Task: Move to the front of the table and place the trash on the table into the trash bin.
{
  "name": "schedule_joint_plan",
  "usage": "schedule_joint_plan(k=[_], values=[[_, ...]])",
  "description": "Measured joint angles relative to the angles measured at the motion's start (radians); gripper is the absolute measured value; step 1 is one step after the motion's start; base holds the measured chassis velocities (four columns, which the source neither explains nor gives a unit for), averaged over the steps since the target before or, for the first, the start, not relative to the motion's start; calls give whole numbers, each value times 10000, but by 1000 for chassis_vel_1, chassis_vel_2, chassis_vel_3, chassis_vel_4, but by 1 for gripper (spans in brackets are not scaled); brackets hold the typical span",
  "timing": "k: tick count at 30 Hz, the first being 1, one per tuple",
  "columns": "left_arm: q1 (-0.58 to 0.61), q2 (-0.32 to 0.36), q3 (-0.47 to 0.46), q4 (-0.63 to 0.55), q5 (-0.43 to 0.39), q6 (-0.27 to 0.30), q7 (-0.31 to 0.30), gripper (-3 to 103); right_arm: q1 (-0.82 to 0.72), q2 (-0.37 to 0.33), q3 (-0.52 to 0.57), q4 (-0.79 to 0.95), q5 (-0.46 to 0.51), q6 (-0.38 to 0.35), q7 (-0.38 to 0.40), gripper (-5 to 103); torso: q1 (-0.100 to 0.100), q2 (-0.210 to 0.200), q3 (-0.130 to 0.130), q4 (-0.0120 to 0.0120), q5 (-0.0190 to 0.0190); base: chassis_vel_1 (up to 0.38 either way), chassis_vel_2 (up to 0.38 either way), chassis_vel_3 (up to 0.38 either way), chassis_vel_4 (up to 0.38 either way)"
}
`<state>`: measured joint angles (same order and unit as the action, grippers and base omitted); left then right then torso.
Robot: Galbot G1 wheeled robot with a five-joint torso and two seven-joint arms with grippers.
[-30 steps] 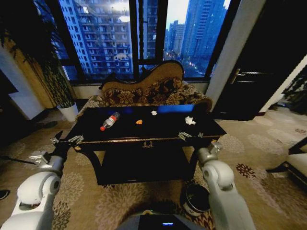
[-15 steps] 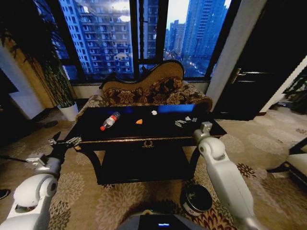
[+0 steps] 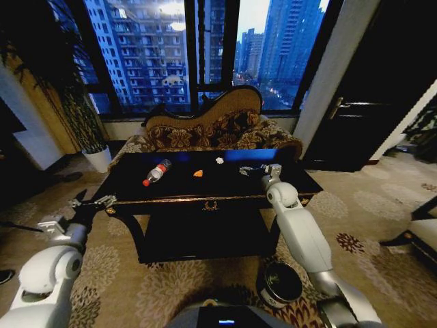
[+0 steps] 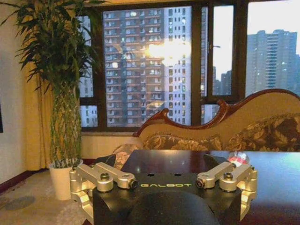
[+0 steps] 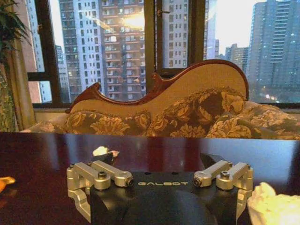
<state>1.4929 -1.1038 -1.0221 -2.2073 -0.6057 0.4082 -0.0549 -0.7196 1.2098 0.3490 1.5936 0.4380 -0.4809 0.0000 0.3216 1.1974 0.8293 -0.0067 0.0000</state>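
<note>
At centre frame in the head view, the desk (image 3: 205,179) is faced squarely, so the approach can be judged done; the clearing is judged barely begun, since the trash is seen lying on the glossy black top and nothing can be made out inside the bin (image 3: 280,284), which stands on the carpet at lower right, beside the right arm.

The bottle (image 3: 156,172), clear plastic with a red cap and label, lies on its side toward the left of the top. The orange scrap (image 3: 198,173) lies near the middle, with a small white bit (image 3: 219,160) just behind it. In the right wrist view a crumpled white wad (image 5: 274,206), papery and irregular, is seen at lower right, just beside the claw, and a smaller pale bit (image 5: 100,151) farther along the top.

The right claw (image 3: 254,169) is held out over the desk right of centre; its fingers are spread apart and nothing is gripped. The left claw (image 3: 92,201) hangs at the desk's left front corner, off the top, likewise spread and empty.

The desk is rectangular, dark wood with gold edge trim, and its surface mirrors the window. The bin is a small black cylinder with a pale rim. A floral sofa (image 3: 218,133) with a curved wooden back stands behind the desk.
</note>
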Motion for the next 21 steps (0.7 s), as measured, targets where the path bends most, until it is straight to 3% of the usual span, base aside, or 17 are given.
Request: schedule_joint_plan(k=[21], values=[[-77, 57, 132, 246, -59, -144, 510, 100, -802, -254, 739, -137, -691, 61, 0, 100, -2, 0, -1, 0, 0, 0, 0, 0, 0]])
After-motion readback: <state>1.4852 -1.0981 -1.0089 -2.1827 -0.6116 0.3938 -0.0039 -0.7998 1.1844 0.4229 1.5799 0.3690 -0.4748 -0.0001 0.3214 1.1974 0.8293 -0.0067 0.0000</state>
